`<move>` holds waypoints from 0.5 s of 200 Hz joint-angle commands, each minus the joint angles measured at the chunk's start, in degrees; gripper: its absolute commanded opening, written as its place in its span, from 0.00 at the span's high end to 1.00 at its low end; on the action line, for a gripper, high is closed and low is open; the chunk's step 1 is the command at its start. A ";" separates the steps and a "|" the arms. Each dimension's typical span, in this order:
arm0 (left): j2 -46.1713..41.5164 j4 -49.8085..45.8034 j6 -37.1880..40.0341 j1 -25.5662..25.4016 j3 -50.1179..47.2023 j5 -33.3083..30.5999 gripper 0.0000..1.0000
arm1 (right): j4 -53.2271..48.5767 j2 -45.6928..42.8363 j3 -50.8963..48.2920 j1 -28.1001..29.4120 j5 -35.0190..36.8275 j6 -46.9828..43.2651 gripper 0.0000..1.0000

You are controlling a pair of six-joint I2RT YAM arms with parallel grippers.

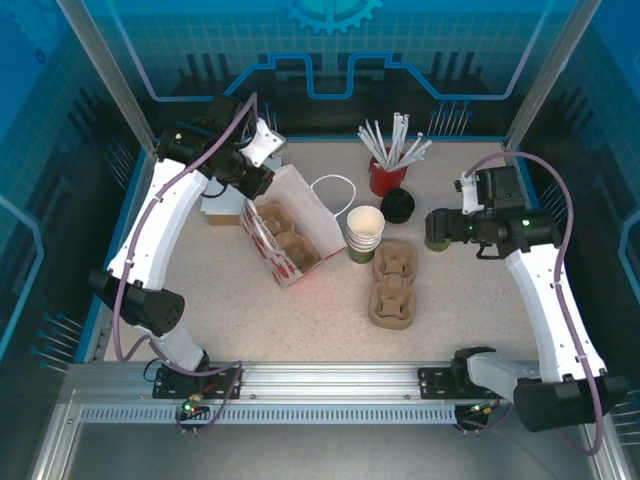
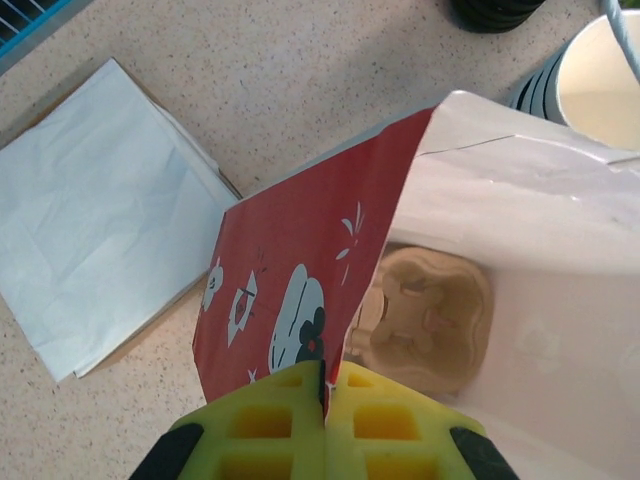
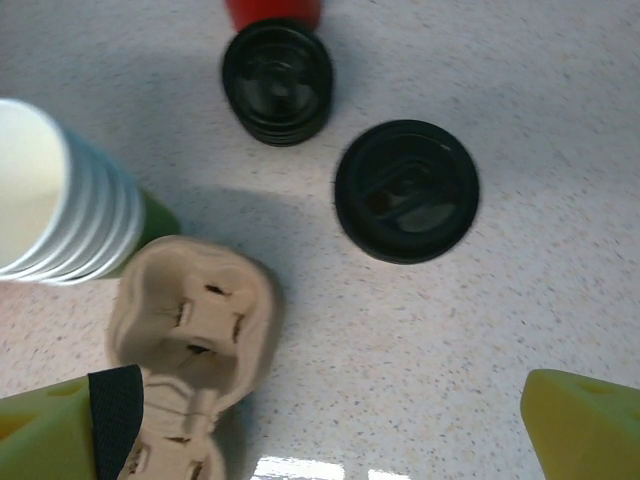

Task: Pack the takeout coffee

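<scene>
The takeout coffee [image 1: 437, 238] stands at the right of the table, a small cup with a dark green lower band under a black lid [image 3: 406, 190]. My right gripper [image 3: 330, 440] hovers open just short of it, with nothing between the fingers; in the top view this right gripper [image 1: 455, 225] sits next to the cup. The red paper bag [image 1: 290, 235] lies open at centre left with a pulp carrier [image 2: 430, 320] inside. My left gripper [image 2: 328, 400] is shut on the bag's red rim [image 2: 330, 260]; from above, that left gripper [image 1: 262, 182] is at the bag's far end.
A nested stack of cups [image 1: 365, 232] stands between bag and coffee, with a second brown carrier [image 1: 395, 285] in front. A stack of black lids [image 1: 397, 205] and a red cup of straws [image 1: 388, 175] are behind. White napkins [image 2: 100, 210] lie left of the bag.
</scene>
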 commanded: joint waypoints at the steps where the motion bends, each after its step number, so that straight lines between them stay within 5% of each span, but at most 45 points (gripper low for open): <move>1: -1.64 -2.05 -2.23 0.42 -2.60 2.89 0.99 | -1.91 3.99 1.97 -4.55 -1.92 0.06 0.00; 45: -2.00 -0.14 -3.00 1.02 -3.12 10.63 0.99 | -0.28 12.91 1.80 -7.56 -0.34 -0.21 0.00; 100: -2.12 -0.65 -4.12 1.12 -2.96 11.79 1.00 | 0.30 22.18 3.38 -6.97 -2.19 -1.13 0.00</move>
